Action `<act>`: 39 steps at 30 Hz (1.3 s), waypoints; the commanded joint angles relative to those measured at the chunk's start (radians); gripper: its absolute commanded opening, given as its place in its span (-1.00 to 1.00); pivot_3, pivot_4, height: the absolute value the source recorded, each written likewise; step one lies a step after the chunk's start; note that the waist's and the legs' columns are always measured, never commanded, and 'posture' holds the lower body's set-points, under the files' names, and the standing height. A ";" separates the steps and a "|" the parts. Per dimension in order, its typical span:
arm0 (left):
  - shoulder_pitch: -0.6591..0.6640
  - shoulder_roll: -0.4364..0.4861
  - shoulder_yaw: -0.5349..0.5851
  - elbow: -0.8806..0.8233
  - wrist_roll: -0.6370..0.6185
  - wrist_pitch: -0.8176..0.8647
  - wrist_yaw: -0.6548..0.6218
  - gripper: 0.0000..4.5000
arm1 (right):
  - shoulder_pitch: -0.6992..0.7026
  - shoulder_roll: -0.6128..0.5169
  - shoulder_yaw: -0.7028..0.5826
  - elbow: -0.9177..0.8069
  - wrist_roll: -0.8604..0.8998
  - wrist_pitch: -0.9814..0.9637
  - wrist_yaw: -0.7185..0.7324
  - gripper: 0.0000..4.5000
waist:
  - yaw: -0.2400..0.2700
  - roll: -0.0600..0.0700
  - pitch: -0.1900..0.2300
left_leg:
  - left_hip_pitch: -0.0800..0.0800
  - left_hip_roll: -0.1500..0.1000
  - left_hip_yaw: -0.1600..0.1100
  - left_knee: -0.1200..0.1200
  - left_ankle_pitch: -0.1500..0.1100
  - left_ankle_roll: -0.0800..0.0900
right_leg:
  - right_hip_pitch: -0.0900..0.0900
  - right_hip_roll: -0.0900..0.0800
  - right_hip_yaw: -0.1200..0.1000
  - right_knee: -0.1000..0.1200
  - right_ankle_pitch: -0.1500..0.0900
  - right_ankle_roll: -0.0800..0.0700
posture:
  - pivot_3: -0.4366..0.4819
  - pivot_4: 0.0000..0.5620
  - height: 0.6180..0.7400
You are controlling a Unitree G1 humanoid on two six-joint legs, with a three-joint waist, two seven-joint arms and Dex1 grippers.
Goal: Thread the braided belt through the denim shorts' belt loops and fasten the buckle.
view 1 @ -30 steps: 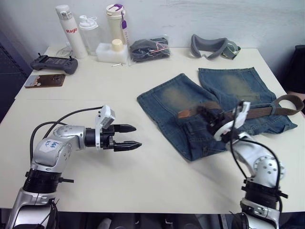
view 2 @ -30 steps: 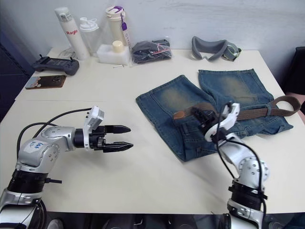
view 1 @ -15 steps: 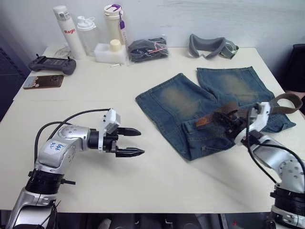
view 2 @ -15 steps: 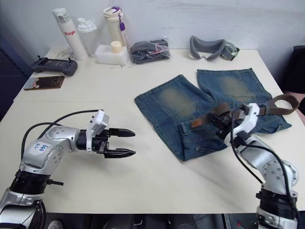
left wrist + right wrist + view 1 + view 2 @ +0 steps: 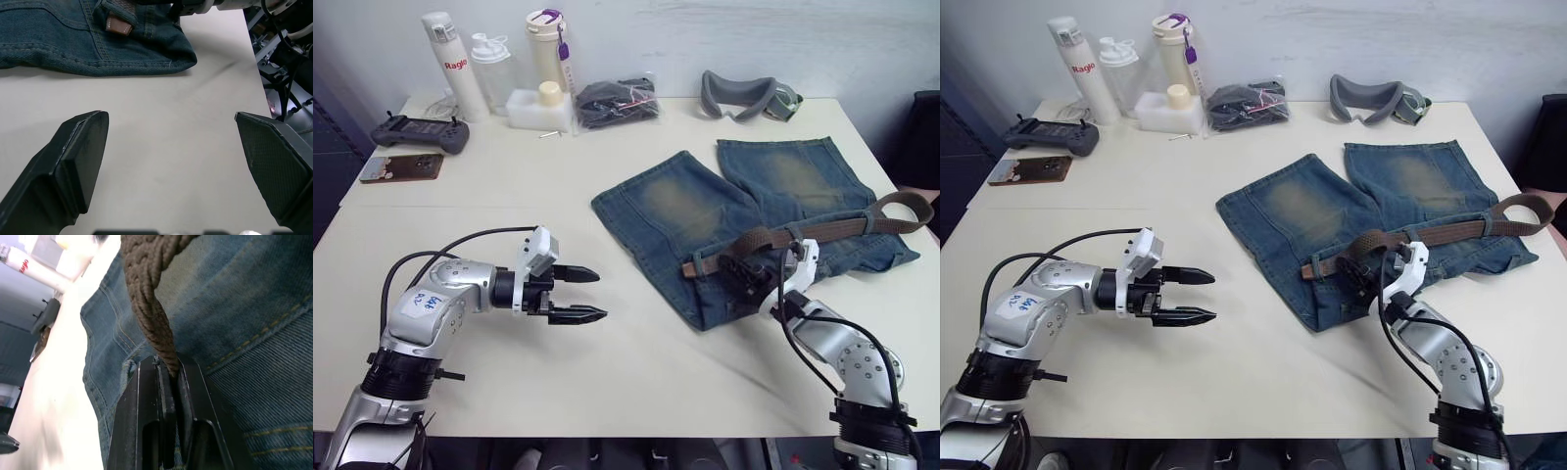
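The denim shorts (image 5: 700,211) lie flat on the right half of the white table (image 5: 489,206), with the waistband towards me. The braided belt (image 5: 832,227) crosses the waistband and rises in a small arch by my right gripper (image 5: 744,271). That gripper is shut on the belt a little behind its brown tip (image 5: 693,266); the right wrist view has the belt (image 5: 149,308) pinched between the fingers (image 5: 142,396). My left gripper (image 5: 599,295) hovers open over bare table, left of the shorts. I cannot make out the buckle.
Several bottles (image 5: 445,64), a white box (image 5: 540,106), a dark bundle in clear plastic (image 5: 619,101) and a grey headset (image 5: 744,95) line the back edge. A black controller (image 5: 423,132) and a phone (image 5: 401,166) lie at the back left.
My right gripper, still holding the belt, drew back to the right and then pushed left again, so the belt now arches. The left gripper crept slightly towards the shorts.
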 commanded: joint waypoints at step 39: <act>-0.391 -0.561 -0.091 0.630 0.201 -0.043 0.359 1.00 | 0.263 -0.223 -0.021 -0.424 -0.035 0.011 0.098 0.79 | 0.016 -0.004 -0.001 | -0.001 0.000 0.000 0.001 0.000 -0.002 | 0.001 0.001 -0.001 -0.001 0.000 0.002 | -0.05 -0.47 0.97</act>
